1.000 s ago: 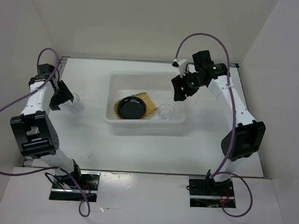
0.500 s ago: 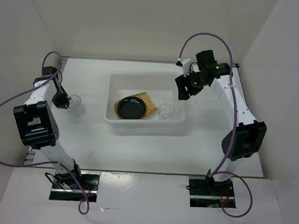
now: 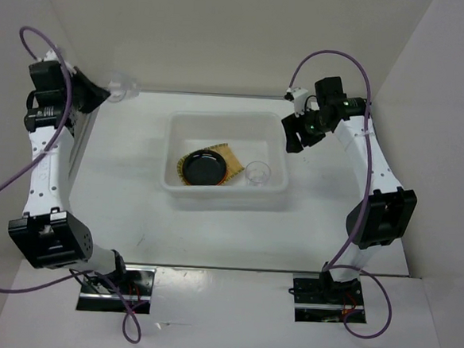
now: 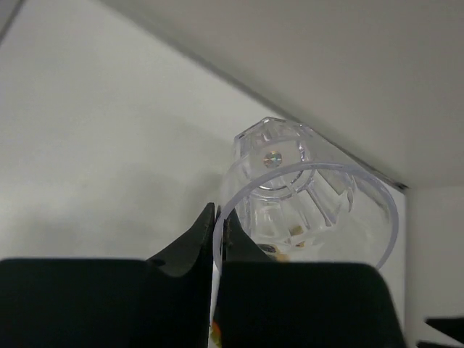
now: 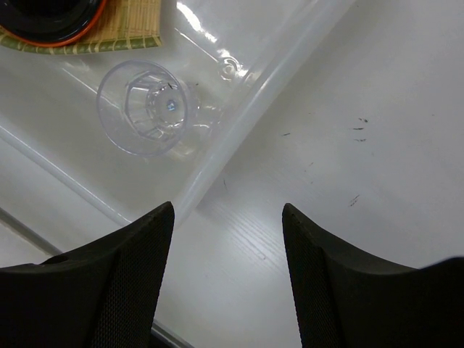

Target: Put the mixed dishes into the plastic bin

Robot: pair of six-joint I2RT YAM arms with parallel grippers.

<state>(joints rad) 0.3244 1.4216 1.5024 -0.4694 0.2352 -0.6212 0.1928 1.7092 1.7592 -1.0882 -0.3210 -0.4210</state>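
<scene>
My left gripper is raised high at the back left, shut on the rim of a small clear cup. In the left wrist view the cup tilts away from the pinched fingertips of that gripper. The plastic bin stands mid-table and holds the bamboo tray, the black plate on it, and another clear cup. My right gripper hangs open and empty over the bin's right rim. Its wrist view shows that cup and an orange rim under the black plate.
White walls close in the table at the back and on both sides. The left arm stands close to the left wall. Bare white tabletop lies to the right of the bin.
My left gripper shut on the cup that stood left of the bin and lifted it up toward the back-left corner. The right gripper drew back to the right, away from the bin's inside.
</scene>
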